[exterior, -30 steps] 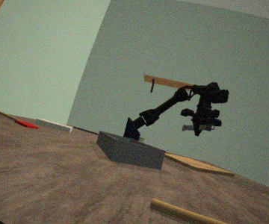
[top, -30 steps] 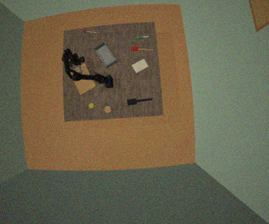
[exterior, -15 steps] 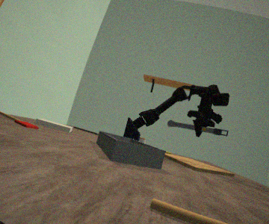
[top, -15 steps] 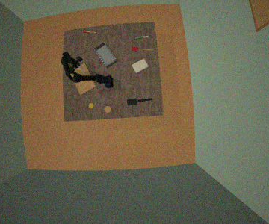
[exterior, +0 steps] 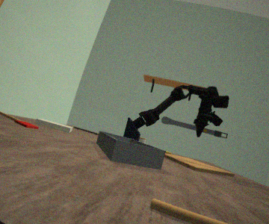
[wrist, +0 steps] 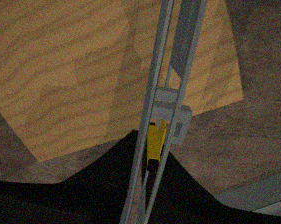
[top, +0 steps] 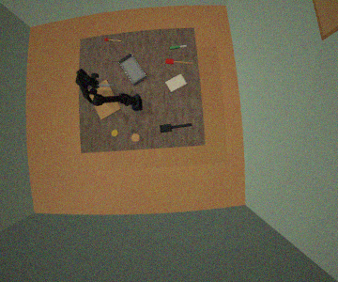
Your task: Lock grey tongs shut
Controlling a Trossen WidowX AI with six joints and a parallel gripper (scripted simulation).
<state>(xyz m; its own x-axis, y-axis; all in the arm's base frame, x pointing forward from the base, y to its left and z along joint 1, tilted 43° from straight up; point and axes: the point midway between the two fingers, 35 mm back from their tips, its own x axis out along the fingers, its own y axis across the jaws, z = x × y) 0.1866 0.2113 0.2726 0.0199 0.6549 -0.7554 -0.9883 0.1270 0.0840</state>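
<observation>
The grey tongs (exterior: pixel 183 125) (wrist: pixel 188 30) are held in the air, slightly tilted, with their long arms close together. My gripper (top: pixel 94 84) (exterior: pixel 199 131) (wrist: pixel 141 138) is shut on them near mid-length, a yellow part showing between the arms in the wrist view. Whether the lock is engaged cannot be seen. The wooden board (top: pixel 105 113) (exterior: pixel 198 164) (wrist: pixel 91 75) lies flat below, with a clear gap under the tongs. The grey roasting tin (top: pixel 132 70) (exterior: pixel 134 153) stands beside the board, with no tongs across it.
A white block (top: pixel 176 83) (exterior: pixel 54 125), a red-headed tool (top: pixel 169 61) (exterior: pixel 28 124) and a green-and-white tool (top: pixel 175 47) lie beyond the tin. A black spatula (top: pixel 165 128), a yellow disc (top: pixel 115 133) and an orange disc (top: pixel 135 137) lie on the arm's other side.
</observation>
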